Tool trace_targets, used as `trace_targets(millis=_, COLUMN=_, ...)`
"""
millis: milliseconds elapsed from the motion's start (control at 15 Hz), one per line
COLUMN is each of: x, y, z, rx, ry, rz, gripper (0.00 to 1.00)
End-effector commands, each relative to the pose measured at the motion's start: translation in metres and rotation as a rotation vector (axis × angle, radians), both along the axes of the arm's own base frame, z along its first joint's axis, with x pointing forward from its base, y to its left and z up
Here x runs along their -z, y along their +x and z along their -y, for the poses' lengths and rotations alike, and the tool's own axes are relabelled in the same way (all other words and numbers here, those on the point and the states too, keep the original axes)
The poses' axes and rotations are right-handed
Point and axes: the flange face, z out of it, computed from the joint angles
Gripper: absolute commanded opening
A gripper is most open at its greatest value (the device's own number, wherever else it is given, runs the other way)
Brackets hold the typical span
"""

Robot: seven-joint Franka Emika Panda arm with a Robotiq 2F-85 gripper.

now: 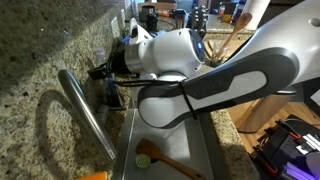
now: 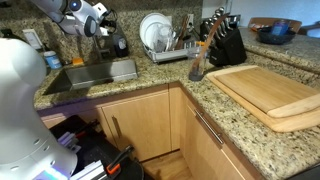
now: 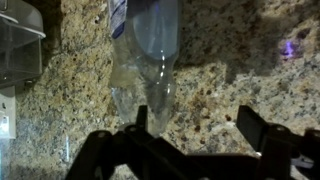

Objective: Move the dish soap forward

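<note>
In the wrist view the dish soap (image 3: pixel 148 50) stands in front of the speckled granite backsplash, its dark blue part at the top edge and its clear end pointing toward my gripper. My gripper (image 3: pixel 197 125) is open, and the clear end sits just inside its left finger, with bare granite across the rest of the gap. In both exterior views the gripper (image 1: pixel 100 72) (image 2: pixel 105 25) hovers high above the back of the counter behind the sink. The bottle shows just left of the gripper in the first exterior view.
A steel sink (image 2: pixel 90 75) holds a green scrubber and a wooden spatula (image 1: pixel 143 160). A faucet (image 1: pixel 85 110) rises beside it. A dish rack (image 2: pixel 165 35), a knife block (image 2: pixel 225 45) and a cutting board (image 2: pixel 270 90) stand further along the counter. A wall outlet (image 3: pixel 5 115) is close by.
</note>
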Motion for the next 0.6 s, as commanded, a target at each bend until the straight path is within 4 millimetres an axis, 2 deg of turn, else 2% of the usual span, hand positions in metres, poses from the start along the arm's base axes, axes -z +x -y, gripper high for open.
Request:
trace_targets(millis=0, x=0.003, y=0.0, z=0.002, rx=0.006, ry=0.002, rz=-0.015, gripper=0.61)
trace_targets(millis=533, x=-0.003, y=0.003, z=0.013, rx=0.019, ry=-0.037, rz=-0.009, gripper=0.04)
